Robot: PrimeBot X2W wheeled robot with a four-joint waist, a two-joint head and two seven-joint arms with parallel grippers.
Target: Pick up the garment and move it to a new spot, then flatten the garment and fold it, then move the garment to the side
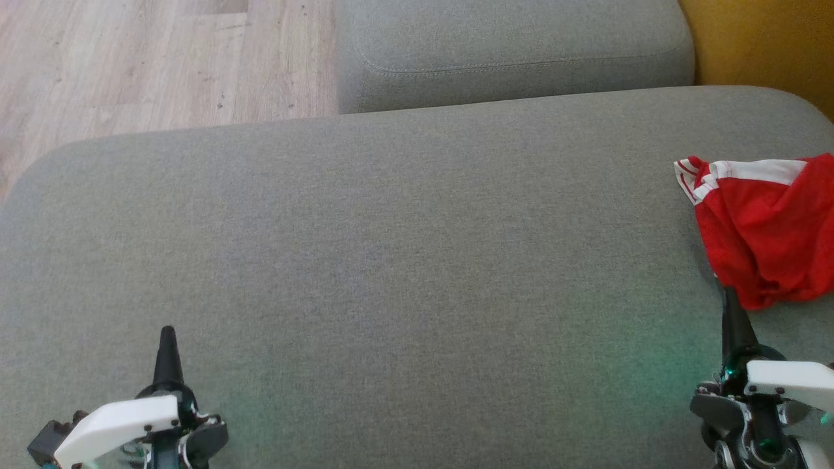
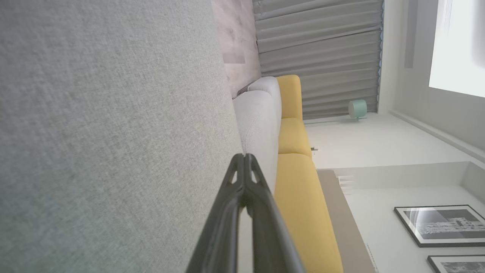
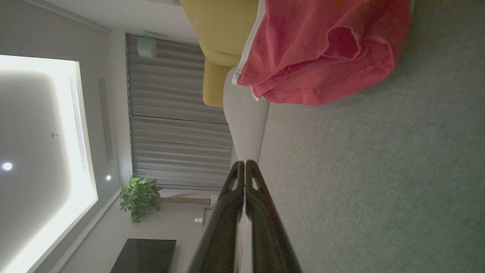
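The grey sofa cushion (image 1: 391, 260) carried the crumpled red garment (image 1: 769, 228) at its three o'clock edge, not yet lifted. Right jaws, pressed together, pointed at it from five o'clock, seemingly poised for the pickup; left jaws, also closed, sat at seven.

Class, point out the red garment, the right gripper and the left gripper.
red garment (image 1: 769, 234), head view, crumpled red middle.
right gripper (image 1: 729, 301), head view, closed fingertips.
left gripper (image 1: 168, 335), head view, closed fingertips.
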